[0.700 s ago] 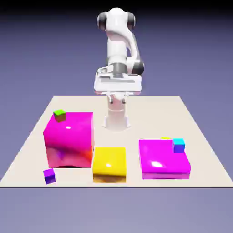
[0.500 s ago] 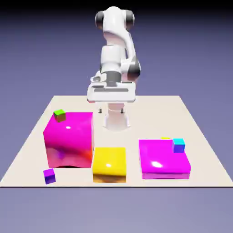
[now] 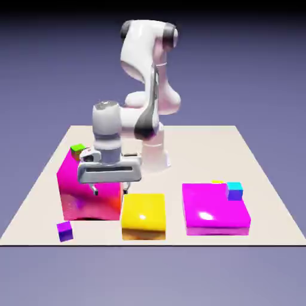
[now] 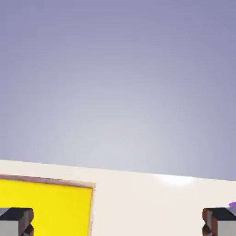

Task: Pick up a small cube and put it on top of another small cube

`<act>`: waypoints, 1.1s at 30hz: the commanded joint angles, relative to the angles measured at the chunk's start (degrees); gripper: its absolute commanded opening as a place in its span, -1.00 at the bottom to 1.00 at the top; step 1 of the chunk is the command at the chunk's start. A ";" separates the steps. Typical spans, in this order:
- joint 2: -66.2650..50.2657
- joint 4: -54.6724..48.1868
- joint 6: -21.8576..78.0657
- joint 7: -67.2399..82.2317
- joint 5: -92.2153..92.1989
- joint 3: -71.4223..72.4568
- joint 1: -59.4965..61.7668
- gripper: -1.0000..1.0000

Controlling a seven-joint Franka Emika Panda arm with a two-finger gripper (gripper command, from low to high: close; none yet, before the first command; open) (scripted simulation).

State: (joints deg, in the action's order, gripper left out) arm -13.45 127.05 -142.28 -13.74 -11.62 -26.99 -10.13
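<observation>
Exterior view: your purple cube (image 3: 64, 230) sits alone on the table (image 3: 263, 197) near the front left corner, just in front of the tall magenta block (image 3: 89, 185) and clear of it. The cyan-topped cube (image 3: 235, 191) rests on the back right corner of the flat magenta slab (image 3: 215, 210), well apart. The gripper (image 3: 109, 192) hangs over the tall block's front face, fingers spread wide, holding nothing. In the hand view a sliver of purple shows at the right fingertip (image 4: 220, 221), with the yellow block (image 4: 46, 207) on the left.

Expect the cube to be light, rigid and smooth-faced, likely slippery. Take it across two opposite flat sides, centred and square, so it won't twist out.
</observation>
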 commanded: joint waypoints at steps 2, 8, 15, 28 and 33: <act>-4.16 -3.06 2.86 2.59 -1.05 -2.43 -0.85 0.00; -16.61 -12.23 11.43 10.35 -4.19 -9.72 -3.40 0.00; -31.15 -22.94 21.43 19.40 -7.85 -18.23 -6.38 0.00; -53.66 -35.19 30.09 32.27 -14.72 -27.64 -9.34 0.00; -52.11 -36.52 32.94 31.97 -13.65 -28.89 -9.97 -1.00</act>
State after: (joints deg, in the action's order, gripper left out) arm -65.57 90.52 -109.30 18.24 -25.32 -55.88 -20.10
